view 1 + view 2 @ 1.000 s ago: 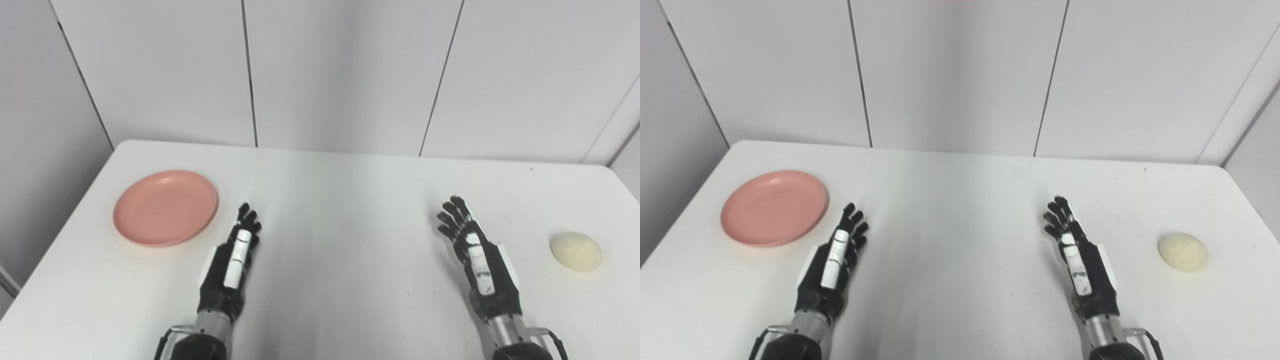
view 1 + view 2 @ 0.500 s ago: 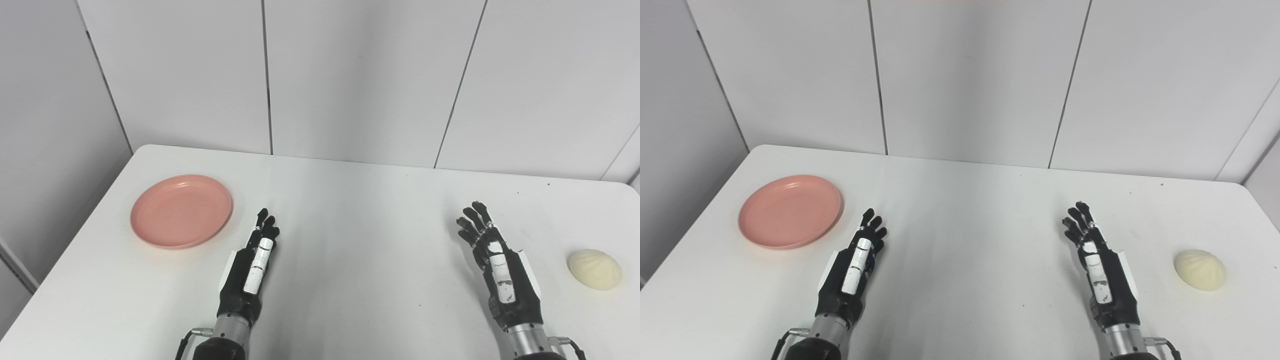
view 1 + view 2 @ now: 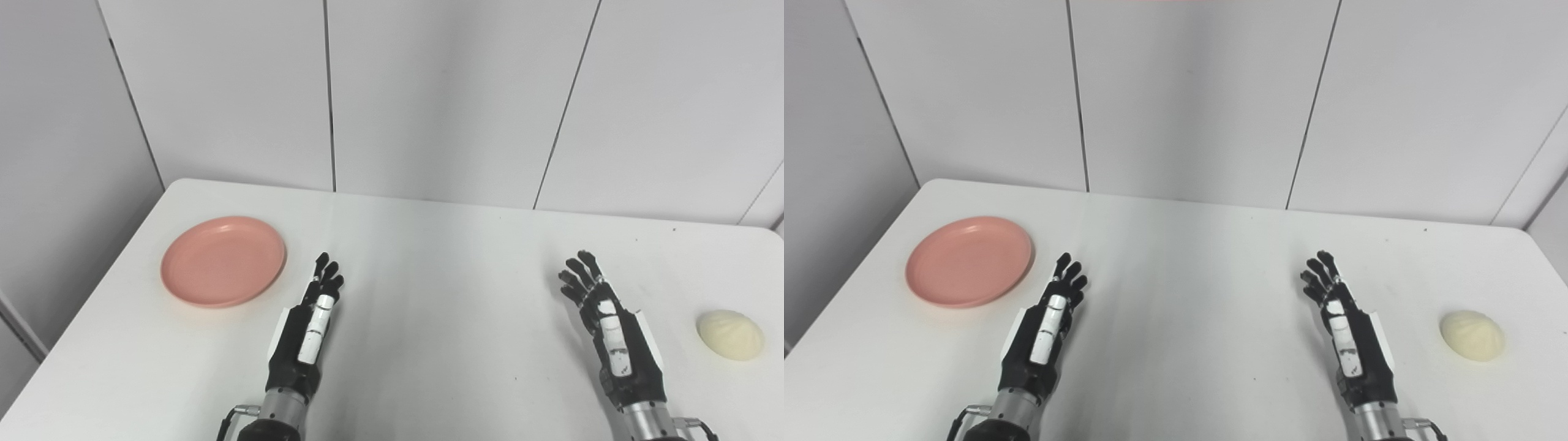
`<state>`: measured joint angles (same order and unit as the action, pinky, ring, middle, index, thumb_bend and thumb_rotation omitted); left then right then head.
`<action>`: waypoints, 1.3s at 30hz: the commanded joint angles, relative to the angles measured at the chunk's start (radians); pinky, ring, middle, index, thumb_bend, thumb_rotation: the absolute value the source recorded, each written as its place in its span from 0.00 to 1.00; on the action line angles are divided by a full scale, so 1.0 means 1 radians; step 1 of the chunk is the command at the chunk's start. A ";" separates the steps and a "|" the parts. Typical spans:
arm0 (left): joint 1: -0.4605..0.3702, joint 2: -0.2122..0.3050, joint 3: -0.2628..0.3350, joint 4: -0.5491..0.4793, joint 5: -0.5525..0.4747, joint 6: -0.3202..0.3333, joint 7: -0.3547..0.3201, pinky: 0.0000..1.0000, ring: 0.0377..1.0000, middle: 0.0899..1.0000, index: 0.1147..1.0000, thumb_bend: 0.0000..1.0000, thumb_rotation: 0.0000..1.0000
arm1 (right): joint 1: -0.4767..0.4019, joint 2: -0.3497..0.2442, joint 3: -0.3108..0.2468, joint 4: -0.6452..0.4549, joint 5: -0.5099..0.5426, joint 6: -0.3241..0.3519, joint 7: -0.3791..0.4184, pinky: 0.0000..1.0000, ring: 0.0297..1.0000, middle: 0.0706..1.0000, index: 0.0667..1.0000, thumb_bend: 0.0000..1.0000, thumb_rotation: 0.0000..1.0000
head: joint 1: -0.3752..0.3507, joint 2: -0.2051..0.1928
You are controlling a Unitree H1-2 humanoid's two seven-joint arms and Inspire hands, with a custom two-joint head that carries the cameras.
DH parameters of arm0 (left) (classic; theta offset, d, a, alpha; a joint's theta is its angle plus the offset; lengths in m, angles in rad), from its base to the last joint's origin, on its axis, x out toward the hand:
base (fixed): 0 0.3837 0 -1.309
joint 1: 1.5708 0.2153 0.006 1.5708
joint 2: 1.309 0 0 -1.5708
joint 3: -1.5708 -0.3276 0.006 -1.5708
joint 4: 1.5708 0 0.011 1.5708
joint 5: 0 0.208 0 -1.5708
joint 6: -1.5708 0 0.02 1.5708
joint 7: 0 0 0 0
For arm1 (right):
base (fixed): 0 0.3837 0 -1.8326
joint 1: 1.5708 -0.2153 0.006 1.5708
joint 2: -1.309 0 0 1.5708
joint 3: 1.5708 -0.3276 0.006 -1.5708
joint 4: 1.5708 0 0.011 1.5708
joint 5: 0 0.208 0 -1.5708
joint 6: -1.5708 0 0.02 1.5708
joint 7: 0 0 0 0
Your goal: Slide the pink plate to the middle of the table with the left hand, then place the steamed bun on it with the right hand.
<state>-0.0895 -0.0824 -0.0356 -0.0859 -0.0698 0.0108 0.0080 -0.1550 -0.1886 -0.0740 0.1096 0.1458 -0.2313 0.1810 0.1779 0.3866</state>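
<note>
A round pink plate [image 3: 223, 260] lies on the white table [image 3: 441, 294] at the left, with nothing on it. A pale steamed bun [image 3: 731, 334] rests on the table at the far right. My left hand [image 3: 309, 324] hovers open just right of the plate and nearer me, fingers stretched out and apart from the rim. Well left of the bun, my right hand [image 3: 609, 321] is open too, fingers spread, holding nothing.
The table's left edge [image 3: 86, 294] runs close beside the plate, and a grey panelled wall [image 3: 429, 98] stands behind the far edge. The bun sits close to the table's right side.
The whole picture has shifted right and down, so the camera moved. Both hands stay open in about the same places; plate and bun have not moved.
</note>
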 commanded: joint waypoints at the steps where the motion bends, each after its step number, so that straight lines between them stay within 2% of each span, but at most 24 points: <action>1: -0.036 -0.010 0.013 -0.064 -0.031 -0.004 0.001 1.00 0.98 0.97 1.00 0.65 0.88 | 0.050 0.015 0.000 0.022 0.006 -0.030 -0.004 0.91 0.90 0.92 0.94 0.80 0.97 | -0.002 0.001; 7: -0.144 0.030 0.093 -0.136 -0.098 0.059 0.012 1.00 0.98 0.99 1.00 0.80 0.87 | 0.045 0.024 -0.007 0.035 0.006 -0.029 -0.015 0.91 0.90 0.92 0.93 0.80 0.97 | -0.009 -0.011; 9: -0.186 0.051 0.121 -0.134 -0.115 0.071 0.011 0.99 0.99 0.99 0.97 0.82 0.89 | 0.041 0.023 -0.009 0.044 0.006 -0.032 -0.014 0.91 0.90 0.92 0.93 0.81 0.97 | -0.007 -0.014; 11: -0.228 0.078 0.153 -0.115 -0.116 0.060 0.019 0.99 0.99 0.98 0.94 0.84 0.88 | 0.038 0.021 -0.010 0.052 0.007 -0.033 -0.011 0.92 0.90 0.92 0.93 0.81 0.97 | -0.004 -0.018; 13: -0.258 0.097 0.179 -0.096 -0.108 0.052 0.029 0.93 0.96 0.95 0.91 0.86 0.87 | 0.037 0.019 -0.010 0.057 0.008 -0.035 -0.008 0.92 0.90 0.92 0.94 0.79 0.97 | -0.003 -0.020; 17: -0.326 0.170 0.248 -0.068 -0.156 0.086 0.023 0.89 0.94 0.93 0.91 0.88 0.87 | 0.035 0.018 -0.010 0.057 0.016 -0.024 -0.005 0.93 0.91 0.93 0.94 0.78 0.97 | -0.001 -0.017; 24: -0.389 0.263 0.314 0.013 -0.208 0.069 0.006 0.79 0.88 0.86 0.85 0.89 0.84 | 0.034 0.013 -0.009 0.064 0.005 -0.024 -0.007 0.92 0.91 0.92 0.95 0.77 0.98 | 0.002 -0.017; 27: -0.414 0.305 0.324 0.066 -0.193 0.051 0.007 0.78 0.86 0.83 0.80 0.90 0.84 | 0.034 0.010 -0.009 0.065 0.008 -0.021 -0.005 0.92 0.91 0.92 0.95 0.77 0.98 | 0.002 -0.016; 29: -0.434 0.337 0.332 0.127 -0.180 0.015 0.004 0.77 0.84 0.81 0.75 0.88 0.82 | 0.033 0.011 -0.012 0.070 0.017 -0.021 -0.001 0.92 0.91 0.91 0.94 0.77 0.97 | 0.002 -0.016; 35: -0.490 0.404 0.357 0.352 -0.175 -0.109 -0.008 0.75 0.77 0.79 0.76 0.89 0.79 | 0.034 0.010 -0.010 0.072 0.019 -0.021 0.001 0.90 0.90 0.90 0.94 0.78 0.98 | 0.002 -0.015; 39: -0.525 0.452 0.360 0.513 -0.163 -0.209 -0.024 0.73 0.76 0.78 0.78 0.88 0.81 | 0.036 0.008 -0.009 0.070 0.025 -0.018 0.008 0.91 0.91 0.90 0.94 0.77 0.97 | -0.001 -0.012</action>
<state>-0.5491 0.3224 0.3188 0.4143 -0.2467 -0.1224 -0.0021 -0.1633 -0.1857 -0.0833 0.1258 0.1601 -0.2311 0.1824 0.1764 0.3743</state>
